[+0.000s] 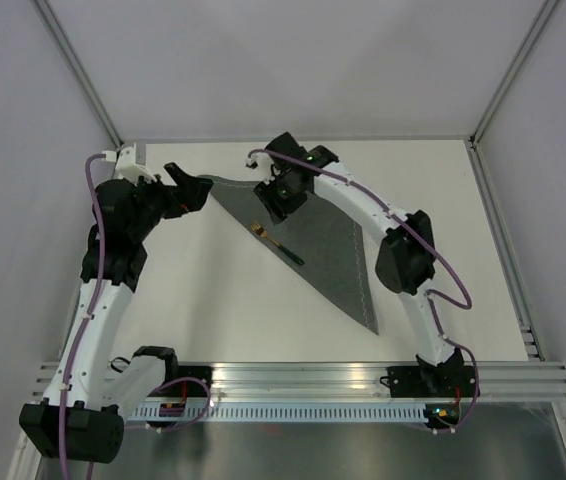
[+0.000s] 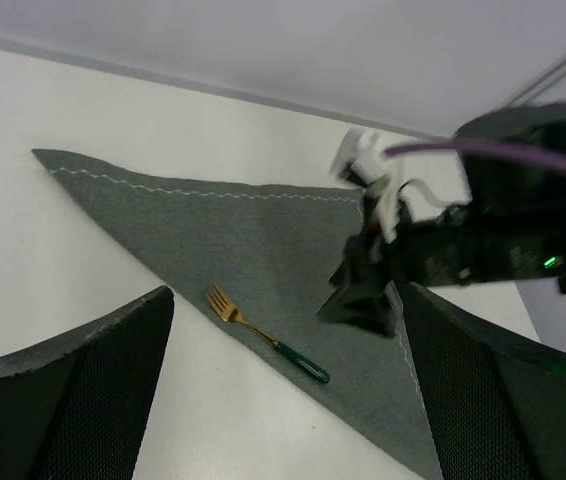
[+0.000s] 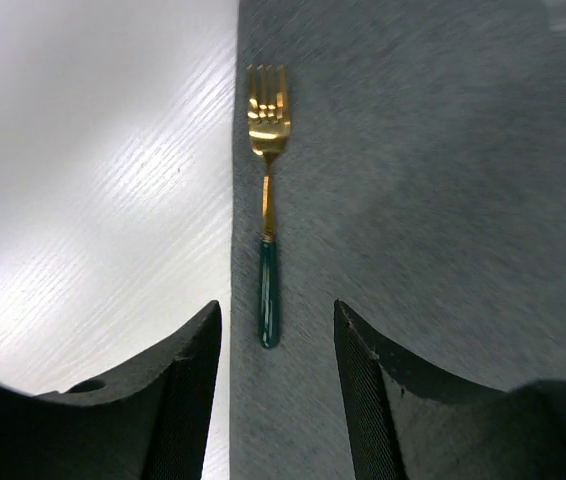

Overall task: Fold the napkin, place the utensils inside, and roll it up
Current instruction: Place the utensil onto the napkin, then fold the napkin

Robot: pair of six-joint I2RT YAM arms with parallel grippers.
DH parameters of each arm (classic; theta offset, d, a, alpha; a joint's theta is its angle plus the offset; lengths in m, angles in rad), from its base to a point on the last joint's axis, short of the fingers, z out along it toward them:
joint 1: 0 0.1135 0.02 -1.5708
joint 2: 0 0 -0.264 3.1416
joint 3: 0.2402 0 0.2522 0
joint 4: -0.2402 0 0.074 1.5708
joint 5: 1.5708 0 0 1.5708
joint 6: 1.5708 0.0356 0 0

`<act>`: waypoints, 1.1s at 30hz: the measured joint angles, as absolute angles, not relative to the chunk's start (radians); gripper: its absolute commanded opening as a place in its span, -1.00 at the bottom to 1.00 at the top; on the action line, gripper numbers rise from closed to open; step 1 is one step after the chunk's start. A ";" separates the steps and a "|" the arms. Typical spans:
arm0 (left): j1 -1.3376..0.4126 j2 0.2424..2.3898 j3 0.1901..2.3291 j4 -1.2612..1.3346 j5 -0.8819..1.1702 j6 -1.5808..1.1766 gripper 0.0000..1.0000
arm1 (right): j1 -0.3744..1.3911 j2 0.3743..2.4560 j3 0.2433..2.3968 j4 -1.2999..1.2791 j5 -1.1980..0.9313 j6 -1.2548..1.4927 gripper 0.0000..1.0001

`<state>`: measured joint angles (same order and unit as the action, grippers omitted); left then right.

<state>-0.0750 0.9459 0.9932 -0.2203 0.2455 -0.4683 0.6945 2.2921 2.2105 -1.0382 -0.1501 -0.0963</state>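
The dark grey napkin (image 1: pixel 328 235) lies folded into a triangle on the white table, its long folded edge running from back left to front right. The small fork (image 1: pixel 278 244), with a gold head and a dark green handle, lies on the napkin along that edge. My left gripper (image 1: pixel 195 190) is open and empty beside the napkin's back left corner. My right gripper (image 1: pixel 271 200) is open and empty, hovering over the napkin just behind the fork. In the right wrist view the fork (image 3: pixel 266 200) lies just ahead of my open fingers (image 3: pixel 188 390). The left wrist view shows the fork (image 2: pixel 268 335) and the napkin (image 2: pixel 223 225).
The bare white table (image 1: pixel 213 300) stretches left and in front of the napkin. An aluminium rail (image 1: pixel 313 380) runs along the near edge by the arm bases. Grey walls with metal posts (image 1: pixel 78 70) close in the back and sides.
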 measured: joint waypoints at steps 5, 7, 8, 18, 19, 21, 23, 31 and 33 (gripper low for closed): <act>-0.194 0.908 0.912 -0.136 0.262 -0.383 0.99 | 0.516 2.020 2.059 -0.912 -0.222 -0.051 0.11; -0.343 0.898 0.871 -0.118 0.215 -0.326 0.99 | 0.376 1.911 1.980 -0.850 -0.249 -0.027 0.12; -0.422 0.898 0.852 -0.107 0.185 -0.294 0.99 | 0.301 1.868 1.948 -0.826 -0.258 -0.017 0.12; -1.145 1.132 0.613 0.208 -0.363 0.022 0.99 | -0.131 1.766 1.771 -0.770 -0.398 0.005 0.11; -1.196 1.200 0.603 0.258 -0.419 0.060 0.99 | -0.151 1.766 1.757 -0.770 -0.413 0.005 0.11; -1.287 1.325 0.593 0.345 -0.507 0.146 0.99 | -0.183 1.766 1.736 -0.770 -0.433 0.004 0.11; -1.355 1.433 0.589 0.448 -0.558 0.230 0.99 | -0.203 1.766 1.722 -0.765 -0.448 0.004 0.10; -1.439 1.563 0.522 0.748 -0.492 0.397 0.99 | -0.217 1.766 1.673 -0.733 -0.484 0.005 0.08; -1.439 1.577 0.524 0.784 -0.448 0.398 0.98 | -0.220 1.766 1.668 -0.722 -0.491 0.005 0.07</act>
<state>-1.4395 1.5768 0.5243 0.7841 -0.4477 0.3977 -0.2203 1.7664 1.6676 -0.7216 -0.4911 0.0048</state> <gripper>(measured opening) 0.994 0.542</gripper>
